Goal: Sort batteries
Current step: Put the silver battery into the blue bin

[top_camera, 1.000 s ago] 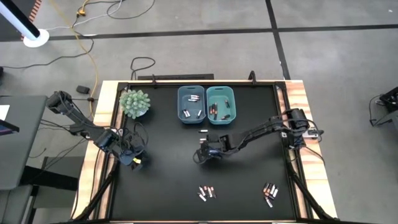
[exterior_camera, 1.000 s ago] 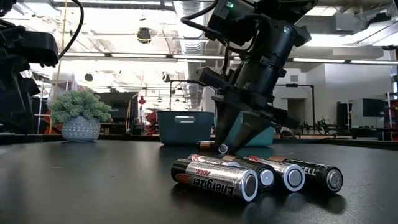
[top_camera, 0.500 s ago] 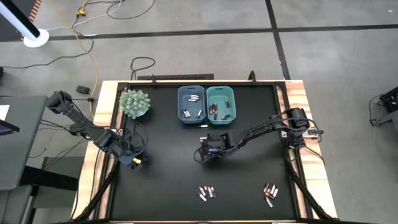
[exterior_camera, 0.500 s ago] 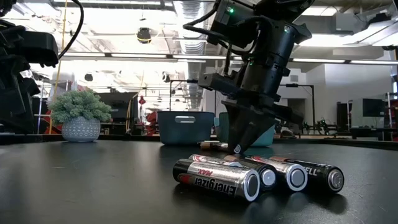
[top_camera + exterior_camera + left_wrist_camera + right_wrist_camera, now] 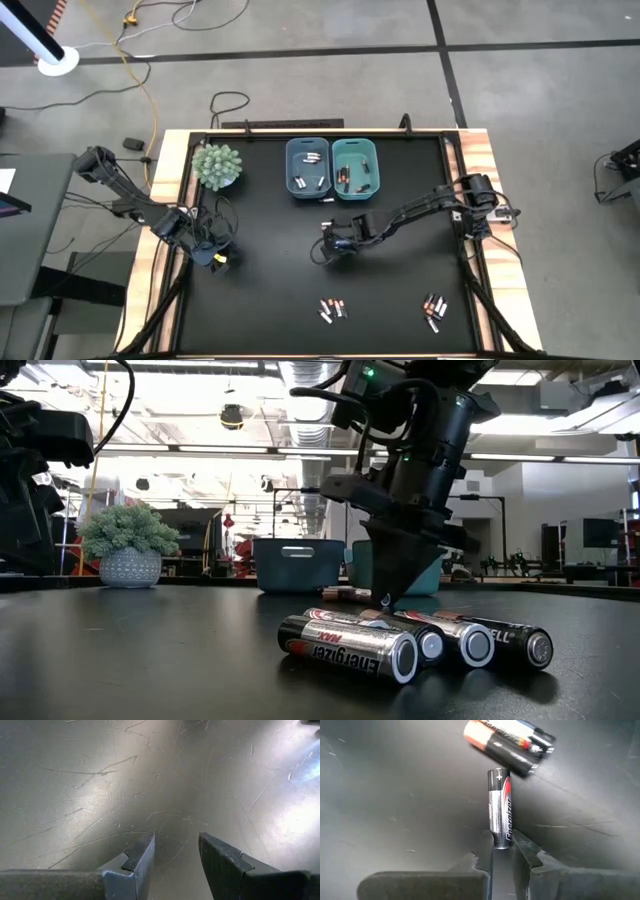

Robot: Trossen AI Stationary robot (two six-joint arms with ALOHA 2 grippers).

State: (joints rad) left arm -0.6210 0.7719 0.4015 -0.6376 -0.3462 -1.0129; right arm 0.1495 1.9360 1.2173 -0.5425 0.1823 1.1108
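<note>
At centre frame in the high view, the right gripper (image 5: 327, 249) clamps its fingers (image 5: 522, 852) around one end of a slim silver cylindrical battery (image 5: 500, 808) lying on the black tabletop (image 5: 270, 270). The left gripper (image 5: 176, 857), at the left edge of the table, hangs open over bare surface.

1. The right gripper (image 5: 385, 600) points straight down at the dark desk (image 5: 150, 660), its fingers drawn together to a narrow tip at the surface.
2. In front of the gripper, nearer the camera, four batteries (image 5: 415, 643) lie side by side, touching.
3. Behind the gripper stand two blue bins (image 5: 298, 565).
4. Far off to one side of the gripper sits a small potted plant (image 5: 124, 545).
</note>
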